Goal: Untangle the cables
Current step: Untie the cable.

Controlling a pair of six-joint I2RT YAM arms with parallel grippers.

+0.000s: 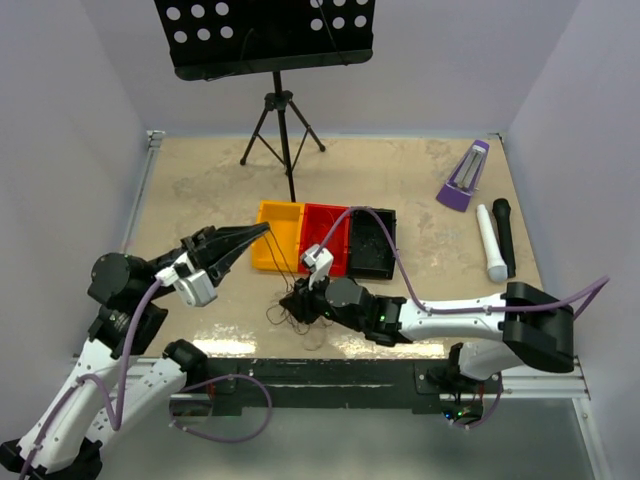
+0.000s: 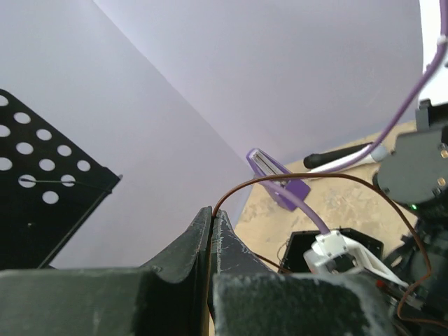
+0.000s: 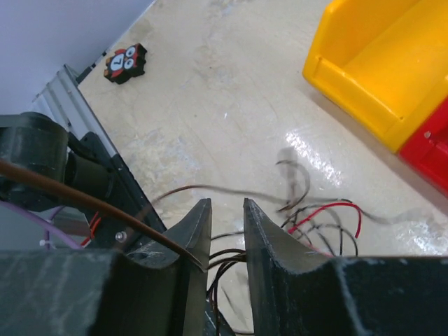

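Nearest the arm bases, we find the right tool (image 3: 227, 206) low over the tabletop (image 1: 200, 180), its jaws parted by a narrow gap. Dark strands run through the gap and we see no clamping on them. The cables (image 3: 315, 220) lie as a loose clump of red and black loops on the tabletop at this tool's tip, just short of the bins. We judge this placement serves to steady or re-grip the clump. To the left and raised, the left tool (image 2: 211, 213) is closed tight on one brown strand (image 2: 315, 176), which arcs from its tips across to the right arm. We judge this hold is meant to draw that strand clear of the tangle. Beyond stand the yellow bin (image 1: 280, 235), red bin (image 1: 325, 225) and black bin (image 1: 372, 240) side by side, all without wires. Farther right lie a white microphone (image 1: 488, 245) and a black microphone (image 1: 503, 228), and at the back stands a music stand (image 1: 265, 35).
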